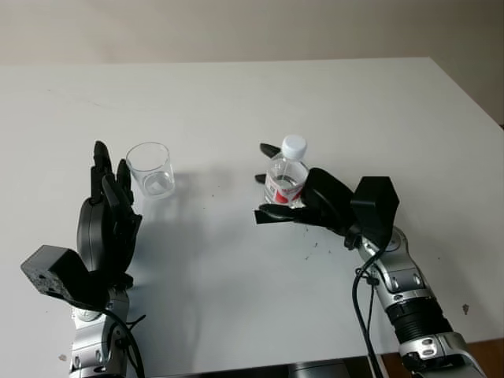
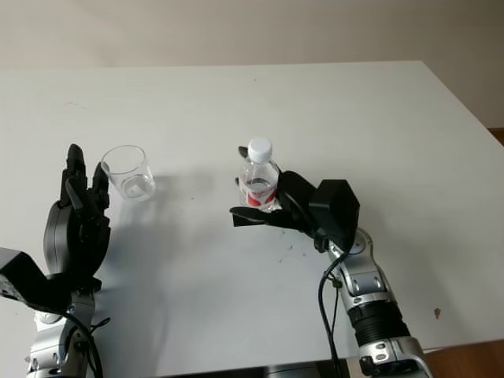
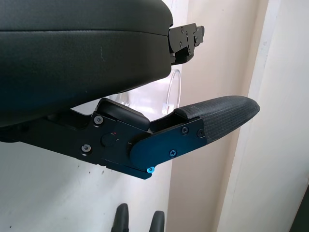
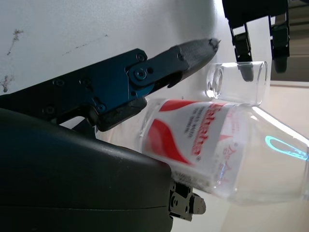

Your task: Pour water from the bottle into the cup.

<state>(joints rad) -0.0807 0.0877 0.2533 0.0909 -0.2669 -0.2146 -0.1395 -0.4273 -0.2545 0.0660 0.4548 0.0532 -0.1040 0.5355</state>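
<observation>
The white table [image 1: 236, 102] carries two task items. The clear plastic water bottle [image 1: 285, 179], with a white cap [image 1: 294, 146] and a red-and-white label [image 4: 190, 137], stands upright on the table, to the right of the clear cup [image 1: 151, 169] and well apart from it. The cap is on the bottle.

Right hand [image 1: 295, 197]: positioned at the bottle, approaching from the side away from the cup. Its fingers [image 1: 269, 150] are open around the bottle body at label height, one above the label on the far side and others [image 1: 268, 214] below and in front. In the right wrist view the black finger [image 4: 145, 72] extends beside the bottle and the palm shell presses against the bottle from the opposite side, so the bottle is enclosed between them. The bottle base appears to be on or just at the table surface; contact cannot be confirmed.

Left hand [image 1: 110, 213]: held upright just beside the cup, on the side away from the bottle, palm facing the cup. It is open and holds nothing. Its fingertips [image 1: 101, 153] stand level with the cup rim. In the left wrist view the cup [image 3: 166, 94] shows between the palm shell and one extended finger [image 3: 212, 118], without visible contact.

The cup stands upright, mouth up, on the table. Small dark specks [image 1: 315, 248] mark the table near the right wrist.
</observation>
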